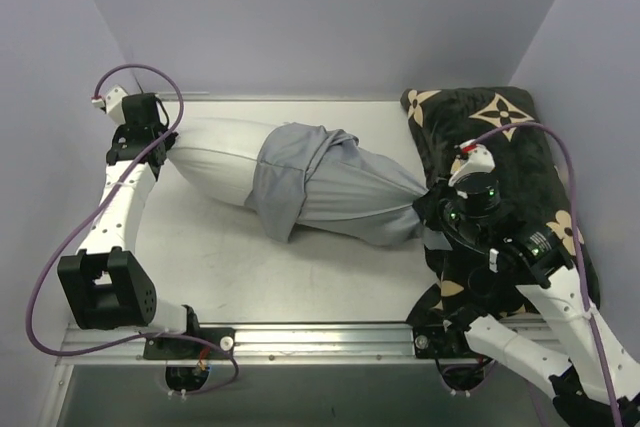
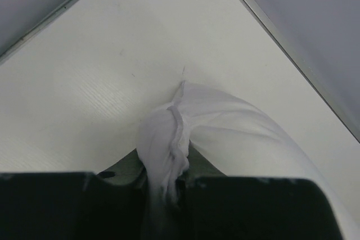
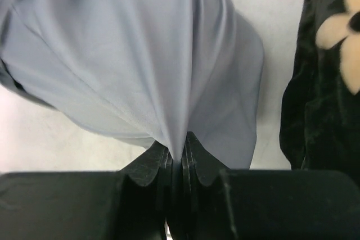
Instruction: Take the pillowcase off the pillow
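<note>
The white pillow (image 1: 215, 162) lies across the table, its left half bare. The grey pillowcase (image 1: 340, 187) covers its right half, bunched in a thick fold at the middle. My left gripper (image 1: 160, 147) is shut on the pillow's left corner; the left wrist view shows the white fabric (image 2: 169, 139) pinched between the jaws. My right gripper (image 1: 432, 197) is shut on the pillowcase's right end; the right wrist view shows the grey cloth (image 3: 169, 82) drawn taut into the jaws (image 3: 180, 158).
A black plush cushion with tan flower motifs (image 1: 490, 137) lies along the right side, under my right arm. Grey walls close in the table at the back and on both sides. A metal rail (image 1: 320, 332) runs along the near edge.
</note>
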You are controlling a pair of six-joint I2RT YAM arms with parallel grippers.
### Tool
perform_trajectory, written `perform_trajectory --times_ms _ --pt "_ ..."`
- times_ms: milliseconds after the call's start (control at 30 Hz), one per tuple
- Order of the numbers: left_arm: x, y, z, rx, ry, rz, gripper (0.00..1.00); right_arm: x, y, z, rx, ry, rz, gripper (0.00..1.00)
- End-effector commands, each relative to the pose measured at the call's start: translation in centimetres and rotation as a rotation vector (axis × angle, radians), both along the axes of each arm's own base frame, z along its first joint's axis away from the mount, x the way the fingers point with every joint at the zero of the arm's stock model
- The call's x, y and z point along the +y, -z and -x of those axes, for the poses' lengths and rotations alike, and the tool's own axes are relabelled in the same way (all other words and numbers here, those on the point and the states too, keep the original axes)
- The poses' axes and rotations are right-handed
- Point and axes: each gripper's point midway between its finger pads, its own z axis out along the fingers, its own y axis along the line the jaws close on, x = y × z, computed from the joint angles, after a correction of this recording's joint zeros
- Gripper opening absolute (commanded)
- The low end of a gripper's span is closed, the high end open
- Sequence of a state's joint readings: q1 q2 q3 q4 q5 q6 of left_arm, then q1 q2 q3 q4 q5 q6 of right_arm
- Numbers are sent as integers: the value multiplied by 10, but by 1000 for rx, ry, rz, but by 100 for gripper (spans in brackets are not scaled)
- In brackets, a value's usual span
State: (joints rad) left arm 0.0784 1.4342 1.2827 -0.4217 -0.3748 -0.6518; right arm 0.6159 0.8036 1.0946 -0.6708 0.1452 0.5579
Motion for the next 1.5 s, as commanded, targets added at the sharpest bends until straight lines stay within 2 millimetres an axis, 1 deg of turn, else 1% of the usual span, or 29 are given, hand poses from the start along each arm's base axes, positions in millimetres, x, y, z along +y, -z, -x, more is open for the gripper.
perform_trajectory --times_ms 0,67,100,167,200,333,400,467,500,533,567,633,667,733,767,833,867,900,933,1000,1033,1133,1200,1233,1300,1333,1367,1433,1467 --pt "53 -40 -11 -94 -147 -67 0 -70 -65 -13 -128 282 39 0" --pt "60 -43 -12 -91 -158 -66 0 -84 -91 -22 -167 345 11 0" --pt "68 -44 -11 -91 -169 -61 0 -90 -119 -22 -228 371 -20 0" --pt "76 -43 -10 -85 -178 -57 0 -96 -142 -30 -260 404 -40 0" --pt "81 -44 -8 -90 -188 -52 0 -98 -166 -28 -309 408 -70 0" --pt "84 -41 -11 -100 -198 -25 0 -97 -187 -43 -321 416 -122 0" --pt "84 -43 -13 -105 -195 -24 0 -91 -184 -50 -302 388 -143 0" --pt "84 -55 -16 -127 -180 -28 0 -69 -163 -68 -234 299 -175 0" --pt "83 -59 -17 -132 -175 -29 0 -65 -152 -75 -204 285 -174 0" --pt "81 -73 -21 -151 -158 -43 0 -59 -123 -87 -126 266 -163 0" --pt "78 -71 -22 -126 -140 -43 0 -52 -114 -96 -111 241 -169 0" --pt "72 -74 -23 -113 -123 -57 0 -42 -83 -116 -42 208 -163 0" --pt "65 -72 -24 -117 -109 -57 0 -39 -61 -121 8 203 -151 0" --pt "60 -67 -27 -111 -87 -53 0 -28 -36 -135 67 182 -142 0" --pt "59 -63 -32 -101 -67 -53 0 -23 -27 -137 83 169 -140 0" --pt "41 -62 -47 -75 66 -68 2 -17 -8 -140 113 159 -109 0" --pt "35 -49 -50 -5 97 -69 13 -12 -5 -141 113 149 -100 0" --pt "20 -71 -56 -33 135 -99 28 -11 -1 -144 122 151 -93 0" --pt "14 -77 -57 -33 164 -135 41 -12 8 -149 144 161 -79 0" --pt "-3 -111 -52 -91 170 -191 83 -15 15 -157 154 176 -59 0" --pt "-11 -123 -52 -123 205 -199 96 -15 25 -163 179 183 -48 0" --pt "-33 -158 -51 -187 268 -189 97 -12 39 -174 216 186 -42 0" --pt "-35 -171 -40 -195 255 -208 97 -11 45 -177 219 188 -44 0" --pt "-61 -170 -36 -192 299 -217 97 -10 50 -179 226 185 -43 0" --pt "-64 -179 -16 -209 257 -229 98 -9 53 -182 235 184 -41 0" --pt "-76 -154 -12 -172 272 -192 98 -7 55 -183 241 181 -42 0" --pt "-82 -161 -4 -218 281 -171 97 -6 54 -185 238 177 -48 0" --pt "-97 -143 -1 -235 299 -103 97 0 54 -187 236 161 -49 0" --pt "-108 -113 4 -199 341 -77 97 2 51 -190 228 155 -52 0"
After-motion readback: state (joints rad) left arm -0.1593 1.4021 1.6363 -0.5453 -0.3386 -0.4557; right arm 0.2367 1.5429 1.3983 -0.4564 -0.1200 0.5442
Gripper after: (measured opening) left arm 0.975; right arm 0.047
